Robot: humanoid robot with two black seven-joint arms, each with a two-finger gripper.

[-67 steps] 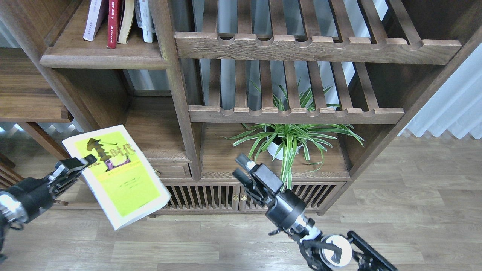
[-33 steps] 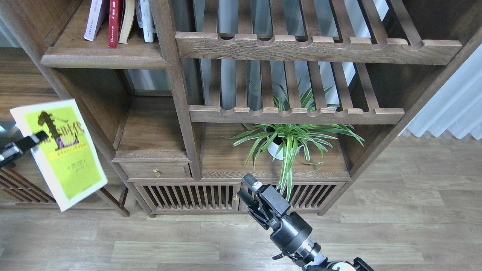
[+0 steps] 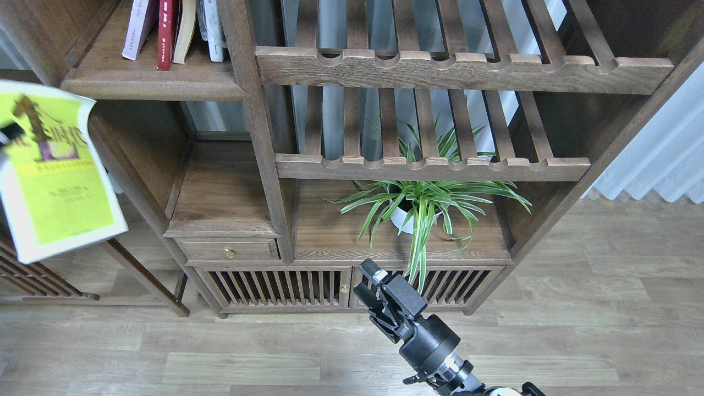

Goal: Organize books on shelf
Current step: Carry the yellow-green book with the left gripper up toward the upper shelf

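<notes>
Item 1, thin yellow-green paperback with black Chinese characters (image 3: 55,170): hanging in the air at the far left of the head view, cover facing the camera, long axis running steeply top to bottom with a slight tilt, upper right corner curling. The left gripper (image 3: 8,135) is showing only as a dark tip at the frame edge, resting against the cover's upper left; it appears to be clamping the book, though the fingers are too cropped to be sure.

Item 2, solid dark-brown wooden plank shelf with rounded front lip (image 3: 154,88): lying up and to the right of the held book, already carrying a row of upright books (image 3: 170,30) leaning together.

Item 3, right gripper (image 3: 371,291): hovering low at centre before the slatted cabinet doors (image 3: 275,289), fingers apart, holding nothing, well apart from the book.

Judgement: the left arm is the nearer one; the book is needing to travel up and rightward, spine kept upright, to join the row
</notes>
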